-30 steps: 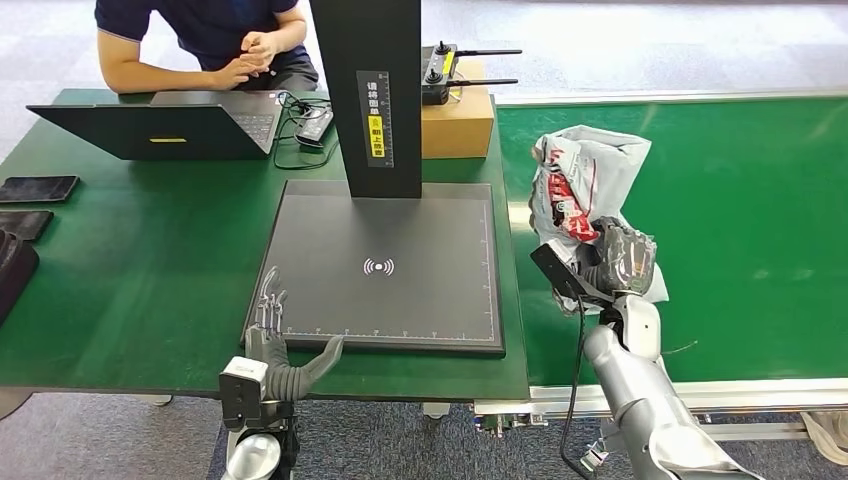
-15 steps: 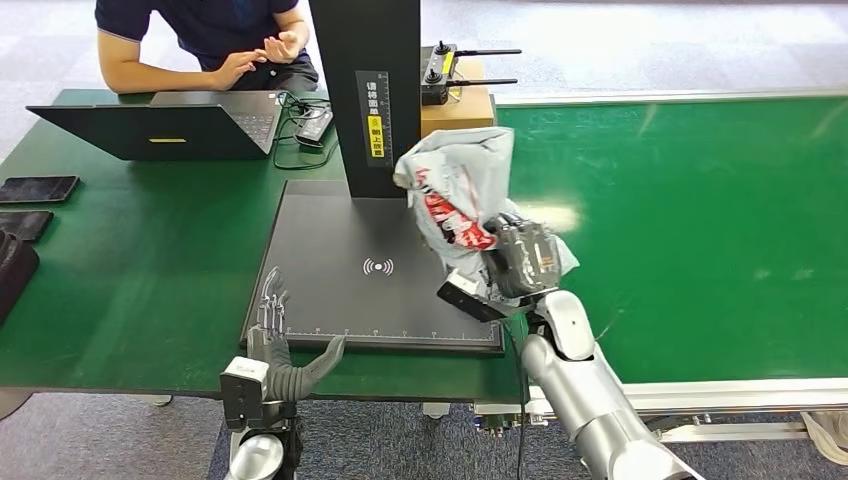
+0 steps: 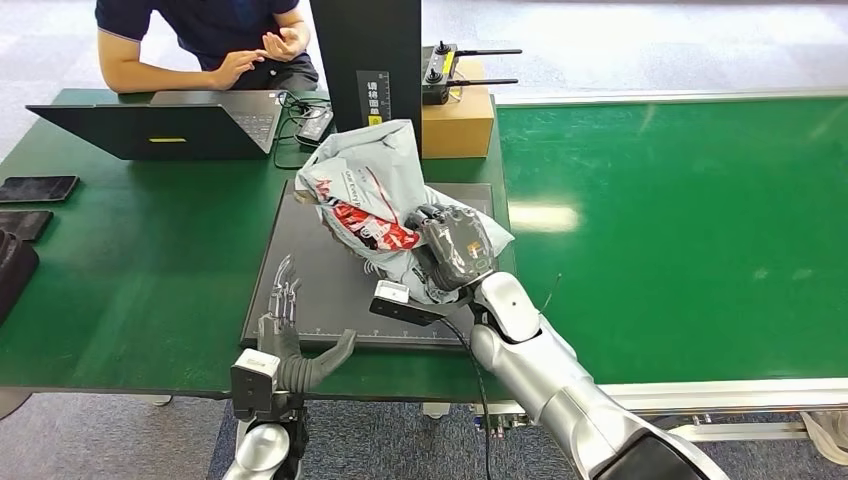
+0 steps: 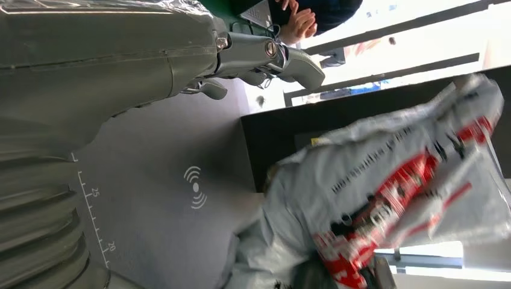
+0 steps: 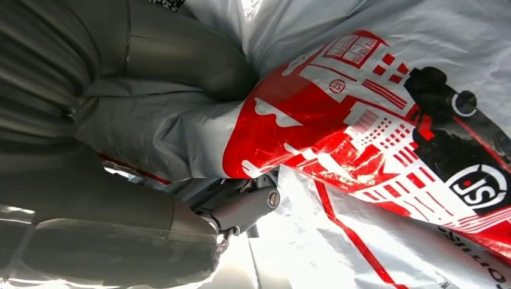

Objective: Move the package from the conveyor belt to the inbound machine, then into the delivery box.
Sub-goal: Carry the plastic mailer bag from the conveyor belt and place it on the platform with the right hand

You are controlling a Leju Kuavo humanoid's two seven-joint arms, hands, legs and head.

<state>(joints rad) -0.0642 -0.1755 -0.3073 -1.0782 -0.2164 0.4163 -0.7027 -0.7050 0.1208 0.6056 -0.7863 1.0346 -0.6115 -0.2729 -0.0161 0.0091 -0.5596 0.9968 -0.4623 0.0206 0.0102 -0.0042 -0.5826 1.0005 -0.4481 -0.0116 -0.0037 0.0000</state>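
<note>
One grey package (image 3: 375,195) with red-and-black print, its lettering unreadable, hung over the inbound machine's black pad (image 3: 320,275), grasped by the right hand (image 3: 455,248); the left hand (image 3: 285,335) lay released, fingers spread.

Green table (image 3: 130,260) on grey carpet (image 3: 640,45) (window glare).

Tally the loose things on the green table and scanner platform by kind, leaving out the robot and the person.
Packages: 1, grey and red package held by the right hand over the platform
Laptops: 1
Phones: 2
Cardboard boxes: 1
Remote controllers: 1
Total: at least 6
</note>
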